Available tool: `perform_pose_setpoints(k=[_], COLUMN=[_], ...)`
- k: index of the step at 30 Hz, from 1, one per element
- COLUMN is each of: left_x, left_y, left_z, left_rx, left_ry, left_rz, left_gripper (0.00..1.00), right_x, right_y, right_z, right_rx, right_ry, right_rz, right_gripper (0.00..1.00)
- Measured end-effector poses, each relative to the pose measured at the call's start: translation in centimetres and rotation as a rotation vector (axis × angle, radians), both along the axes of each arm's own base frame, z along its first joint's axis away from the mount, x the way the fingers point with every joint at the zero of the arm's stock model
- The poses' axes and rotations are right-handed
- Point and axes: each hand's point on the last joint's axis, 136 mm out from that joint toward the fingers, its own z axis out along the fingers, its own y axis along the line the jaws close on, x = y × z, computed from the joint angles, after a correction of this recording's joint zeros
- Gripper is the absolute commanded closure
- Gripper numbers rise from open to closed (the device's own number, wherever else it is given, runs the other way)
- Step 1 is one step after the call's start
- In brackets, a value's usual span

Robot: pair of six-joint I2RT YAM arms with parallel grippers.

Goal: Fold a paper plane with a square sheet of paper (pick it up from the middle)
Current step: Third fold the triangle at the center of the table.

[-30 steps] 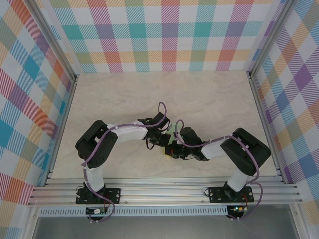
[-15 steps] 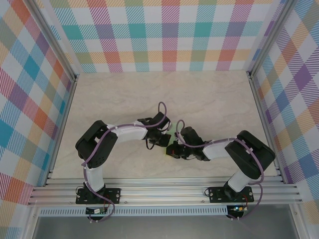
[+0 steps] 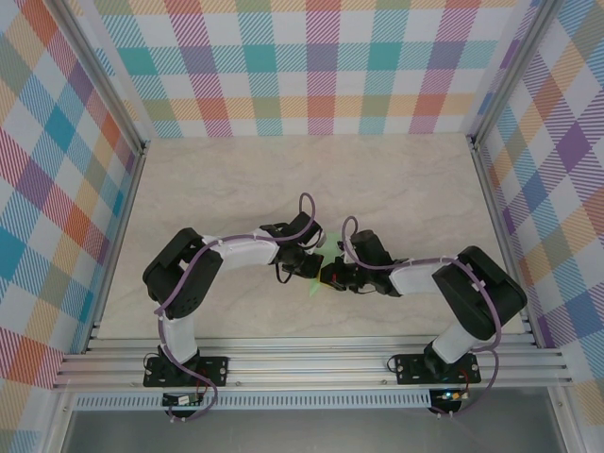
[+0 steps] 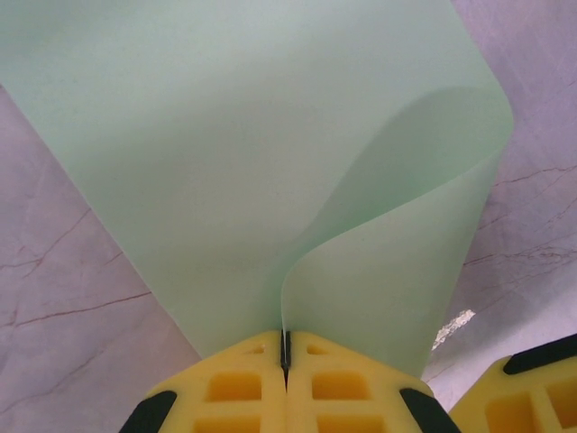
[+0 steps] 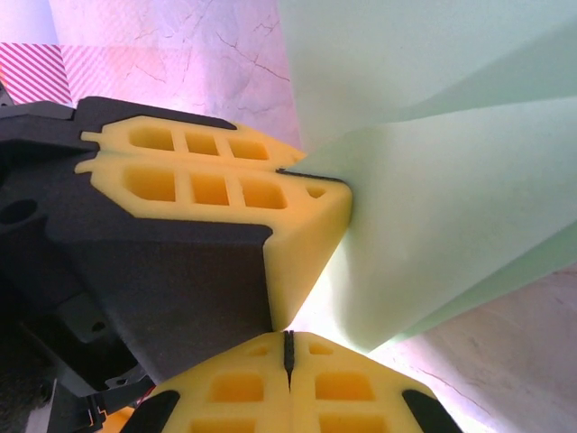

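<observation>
Square sheet of paper (image 4: 225, 162) mid-table (image 3: 396, 189), curled over, no sharp crease. Left gripper (image 4: 285, 361) pinched tight on its edge; right gripper (image 5: 287, 347) clamped just beside. Right elbow swung outward since a second ago, so the first fold is likely under way.

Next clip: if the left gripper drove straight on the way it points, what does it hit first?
The left gripper is shut on the thin pale-green paper sheet, which curls ahead of it. Beyond that, likely the pale marbled table, though depth is unclear.
</observation>
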Motion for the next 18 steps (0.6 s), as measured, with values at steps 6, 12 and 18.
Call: perform_pose_setpoints(k=[6, 12, 18], left_x=[0.0, 0.0, -0.1], left_y=[0.0, 0.0, -0.1], left_z=[0.0, 0.0, 0.0], left_rx=[0.001, 0.0, -0.004], left_ry=[-0.002, 0.0, 0.003], left_rz=[-0.004, -0.006, -0.008], left_gripper=[1.0, 1.0, 1.0], right_x=[0.0, -0.1, 0.2], right_y=[0.0, 0.0, -0.5], right_z=[-0.3, -0.9, -2.3], right_rx=[0.012, 0.003, -0.04], right_ry=[0.027, 0.03, 0.038], right_rz=[0.015, 0.025, 0.002], right_gripper=[1.0, 1.0, 1.0])
